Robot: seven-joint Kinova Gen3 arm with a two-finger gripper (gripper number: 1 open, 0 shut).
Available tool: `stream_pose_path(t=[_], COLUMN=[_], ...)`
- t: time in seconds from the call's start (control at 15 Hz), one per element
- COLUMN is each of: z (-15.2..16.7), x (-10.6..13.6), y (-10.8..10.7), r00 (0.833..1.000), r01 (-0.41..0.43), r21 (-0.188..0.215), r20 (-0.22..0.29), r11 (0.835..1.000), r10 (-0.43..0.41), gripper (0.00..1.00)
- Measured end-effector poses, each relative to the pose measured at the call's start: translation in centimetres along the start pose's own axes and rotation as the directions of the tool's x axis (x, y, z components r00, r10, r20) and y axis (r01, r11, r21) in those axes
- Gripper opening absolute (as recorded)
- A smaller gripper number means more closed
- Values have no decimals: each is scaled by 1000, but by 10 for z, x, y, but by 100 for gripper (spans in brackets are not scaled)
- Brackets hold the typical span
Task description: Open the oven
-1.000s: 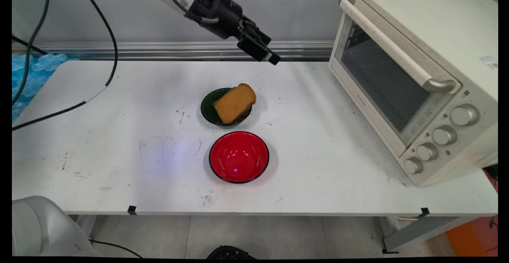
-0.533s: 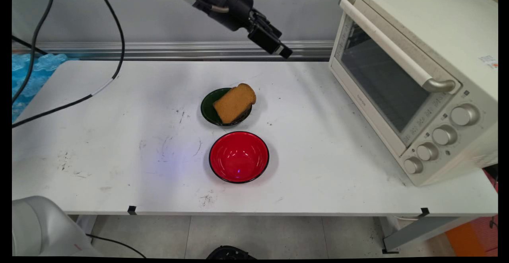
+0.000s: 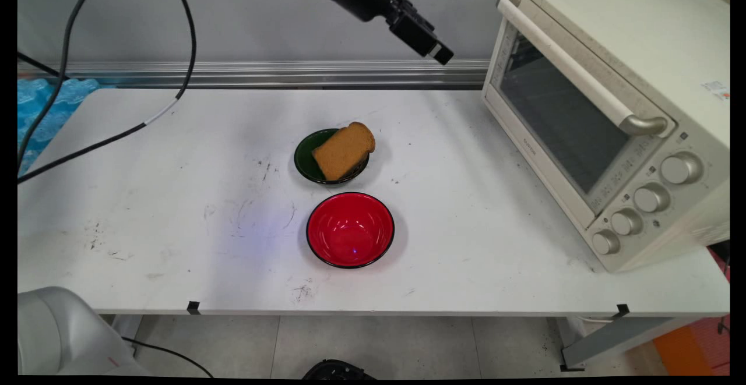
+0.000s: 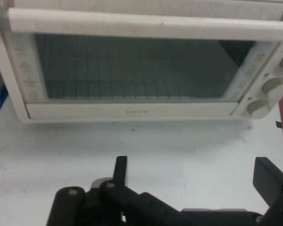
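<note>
Nearest the camera, low centre of the main view: a red bowl with a black rim, sitting empty on the white table. Just behind it, close but not touching, a smaller dark green bowl holding a slice of brown bread, tilted, rounded crust end poking over the bowl's right rim. Scuffs and dark marks all over the tabletop.

Right side of the frame, taken up by a cream toaster oven, door shut, long handle running across the top of the glass, four knobs lined up at the lower right corner.

Further back, top centre: black gripper hanging in the air, angled down to the right, well above the table and near the oven's upper left corner, touching nothing. Black cables looping down at the upper left.

From the hand view: gripper with jaws spread wide, nothing between them, fingers standing far apart at the bottom edge. Oven filling the upper half dead ahead, handle along the top, glass showing a rack grid inside, knobs at the right.
</note>
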Motion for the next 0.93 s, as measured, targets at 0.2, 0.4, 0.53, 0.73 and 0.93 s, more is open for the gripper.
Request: stream_pose_path(t=[0.2, 0.4, 0.53, 0.73, 0.93], z=[3, 6, 8, 11, 15], x=[14, 26, 32, 41, 53], y=[0, 1, 1, 1, 2], r00=[1000, 1000, 999, 999, 999], r01=[-16, -26, -30, -35, -38], r21=[12, 17, 19, 22, 21], r20=[-2, -9, -12, -17, -23], r11=[1000, 1000, 999, 999, 999], r10=[16, 26, 31, 35, 38], gripper=[0, 0, 0, 0, 0])
